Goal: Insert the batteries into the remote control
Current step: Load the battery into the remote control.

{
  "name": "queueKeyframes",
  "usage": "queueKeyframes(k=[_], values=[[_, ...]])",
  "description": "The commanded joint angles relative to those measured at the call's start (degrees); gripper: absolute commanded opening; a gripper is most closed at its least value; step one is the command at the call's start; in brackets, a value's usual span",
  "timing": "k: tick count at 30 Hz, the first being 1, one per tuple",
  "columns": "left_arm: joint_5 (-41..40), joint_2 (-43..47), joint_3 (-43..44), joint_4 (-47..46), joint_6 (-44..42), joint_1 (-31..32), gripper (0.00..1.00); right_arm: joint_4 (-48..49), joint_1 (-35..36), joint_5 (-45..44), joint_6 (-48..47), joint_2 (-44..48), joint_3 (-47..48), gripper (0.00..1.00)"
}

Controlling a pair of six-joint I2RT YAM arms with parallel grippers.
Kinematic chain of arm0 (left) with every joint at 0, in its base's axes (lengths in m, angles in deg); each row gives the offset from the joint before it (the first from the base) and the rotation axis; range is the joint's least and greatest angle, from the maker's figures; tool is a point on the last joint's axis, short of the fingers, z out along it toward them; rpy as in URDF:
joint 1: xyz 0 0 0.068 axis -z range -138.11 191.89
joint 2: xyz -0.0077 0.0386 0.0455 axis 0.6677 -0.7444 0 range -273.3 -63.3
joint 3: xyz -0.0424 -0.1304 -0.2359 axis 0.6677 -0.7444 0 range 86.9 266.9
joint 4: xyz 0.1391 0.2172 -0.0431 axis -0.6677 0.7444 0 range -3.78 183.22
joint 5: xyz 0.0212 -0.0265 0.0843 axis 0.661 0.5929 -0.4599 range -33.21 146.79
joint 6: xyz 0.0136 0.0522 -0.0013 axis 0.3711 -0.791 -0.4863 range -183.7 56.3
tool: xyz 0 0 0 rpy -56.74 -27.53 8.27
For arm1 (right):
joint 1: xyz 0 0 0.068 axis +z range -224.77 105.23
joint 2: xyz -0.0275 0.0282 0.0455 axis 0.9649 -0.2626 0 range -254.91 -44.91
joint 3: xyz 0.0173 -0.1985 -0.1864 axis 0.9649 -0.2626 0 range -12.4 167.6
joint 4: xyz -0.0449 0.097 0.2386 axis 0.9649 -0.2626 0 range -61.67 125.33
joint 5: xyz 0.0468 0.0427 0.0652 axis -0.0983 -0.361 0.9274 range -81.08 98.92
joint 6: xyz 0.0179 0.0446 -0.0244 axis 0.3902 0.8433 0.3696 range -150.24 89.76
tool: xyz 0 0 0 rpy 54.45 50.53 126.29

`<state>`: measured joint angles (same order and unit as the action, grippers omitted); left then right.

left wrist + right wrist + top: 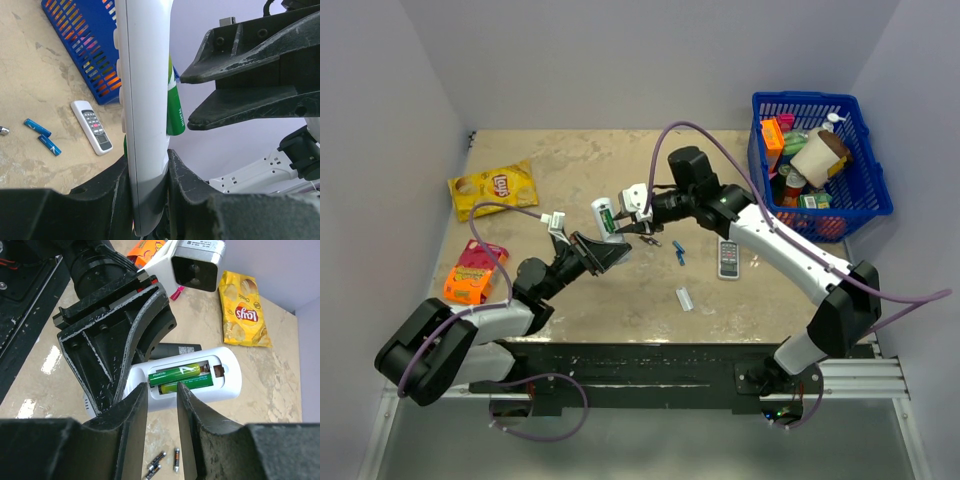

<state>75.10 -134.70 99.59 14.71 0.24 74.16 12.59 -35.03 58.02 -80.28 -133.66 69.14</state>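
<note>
My left gripper [149,160] is shut on the lower end of the white remote control [142,90] and holds it up off the table [603,216]. Its back is uncovered, and two green batteries [176,373] [194,384] lie side by side in the compartment. The upper battery [175,112] sits a little askew, with one end standing proud. My right gripper [161,390] hovers just in front of the compartment's near end. Its jaws stand slightly apart, open, with nothing between them. From above, the right gripper [634,224] is right beside the remote.
A blue basket [868,160] of items stands at the back right. A grey-white remote [728,258], blue cells [678,252] and a small silver piece [685,298] lie mid-table. Dark cells [165,466] and a black remote [177,349] lie under the held remote. A chips bag [492,187] and an orange pack [470,275] lie at the left.
</note>
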Motion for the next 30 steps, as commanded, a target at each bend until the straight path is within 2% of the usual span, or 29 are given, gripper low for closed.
queueKeyframes(k=[1, 13, 30], values=[[0.50, -0.15, 1.37, -5.66, -0.22, -0.28, 0.00, 0.94, 0.07, 1.70, -0.59, 1.39, -0.59, 0.31], [0.77, -0.50, 1.90, -5.40, -0.05, -0.19, 0.00, 2.79, 0.07, 3.10, 0.47, 0.07, -0.85, 0.17], [1.29, -1.11, 2.96, -4.96, -0.49, -0.19, 0.00, 2.88, 0.33, 3.72, 0.82, -1.69, -0.85, 0.12]])
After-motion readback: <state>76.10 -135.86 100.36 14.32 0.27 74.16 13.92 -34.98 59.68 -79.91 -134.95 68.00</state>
